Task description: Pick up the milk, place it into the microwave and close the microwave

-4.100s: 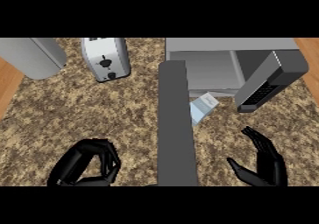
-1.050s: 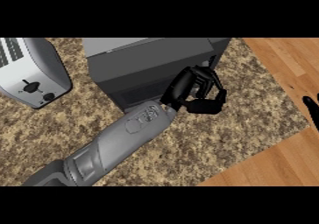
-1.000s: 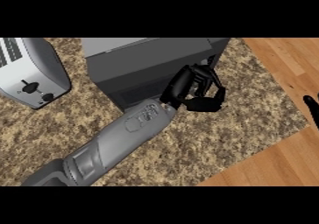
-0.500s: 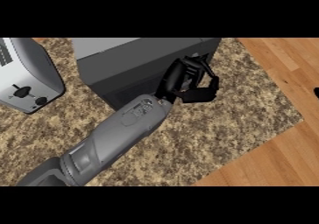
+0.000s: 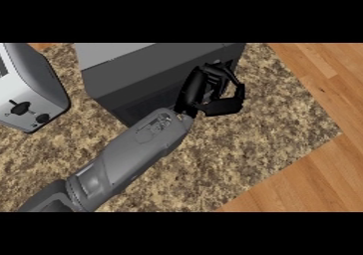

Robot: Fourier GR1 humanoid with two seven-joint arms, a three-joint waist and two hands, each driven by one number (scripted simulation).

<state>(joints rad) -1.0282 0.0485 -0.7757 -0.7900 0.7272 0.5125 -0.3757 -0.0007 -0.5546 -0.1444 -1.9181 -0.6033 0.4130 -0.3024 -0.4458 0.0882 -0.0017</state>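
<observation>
Milk: not visible anywhere in the head view, so its position, long axis and heading cannot be told. Microwave [image 5: 151, 74] sits at upper centre on the speckled granite counter [image 5: 266, 134], seen from above: light grey top face, dark front face toward the lower edge, long side running left to right. Its door appears closed; nothing of the interior shows, so its contents cannot be told. Left hand [image 5: 212, 92], black, lies against the microwave's right front corner, fingers curled inward with the thumb below them, enclosing nothing that can be made out. Its grey forearm [image 5: 133, 154] runs diagonally from the lower left edge, covering part of the microwave's front. Silver toaster [image 5: 22, 92] stands at the left edge, knob and button facing down-view, just beside the microwave but apart. Wooden floor [image 5: 324, 169] fills the right and lower right beyond the counter edge. Right hand: not in the head view.
</observation>
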